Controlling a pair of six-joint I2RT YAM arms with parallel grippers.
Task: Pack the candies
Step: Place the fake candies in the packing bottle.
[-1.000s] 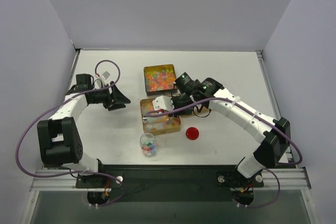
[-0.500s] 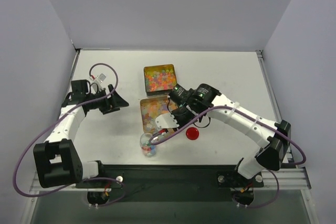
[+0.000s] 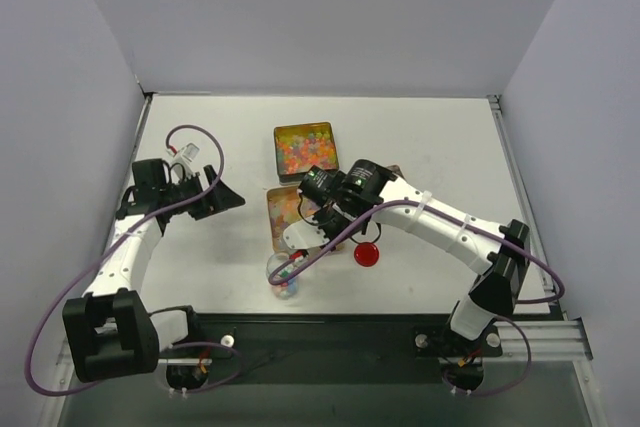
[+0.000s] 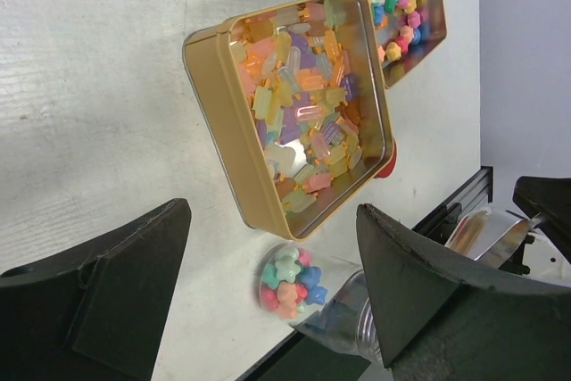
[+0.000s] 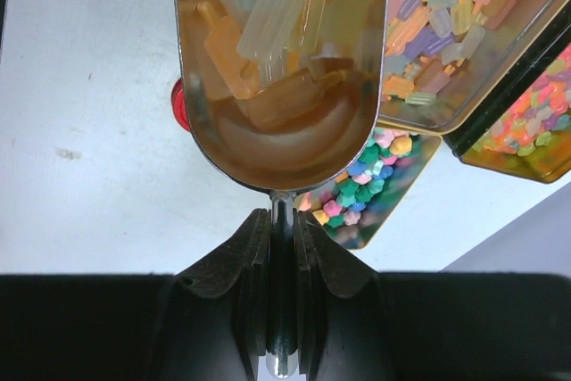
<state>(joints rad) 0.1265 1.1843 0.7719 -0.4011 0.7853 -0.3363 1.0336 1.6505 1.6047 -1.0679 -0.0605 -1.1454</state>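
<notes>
My right gripper (image 5: pixel 282 220) is shut on the handle of a metal scoop (image 5: pixel 281 69). The scoop bowl holds several pale translucent candies (image 5: pixel 268 15). In the top view the right gripper (image 3: pixel 320 212) holds the scoop (image 3: pixel 299 235) low over the near corner of a gold tin (image 3: pixel 274 219) of pastel candies. Its tip is just above a clear jar (image 3: pixel 283 275). The jar (image 4: pixel 290 283) has a few star-shaped coloured candies at its bottom. My left gripper (image 3: pixel 222 197) is open and empty, off to the left of the tin. Its jaws (image 4: pixel 272 211) frame the tin (image 4: pixel 214 104) and jar.
A second tin (image 3: pixel 304 150) of bright candies stands behind the gold one. A third tin (image 4: pixel 406 6) of bright candies lies under my right arm and also shows in the right wrist view (image 5: pixel 370 180). A flat red lid (image 3: pixel 367 253) lies right of the jar.
My right gripper has turned the loaded scoop from over the gold tin towards the jar. My left arm has drawn back a little to the left.
</notes>
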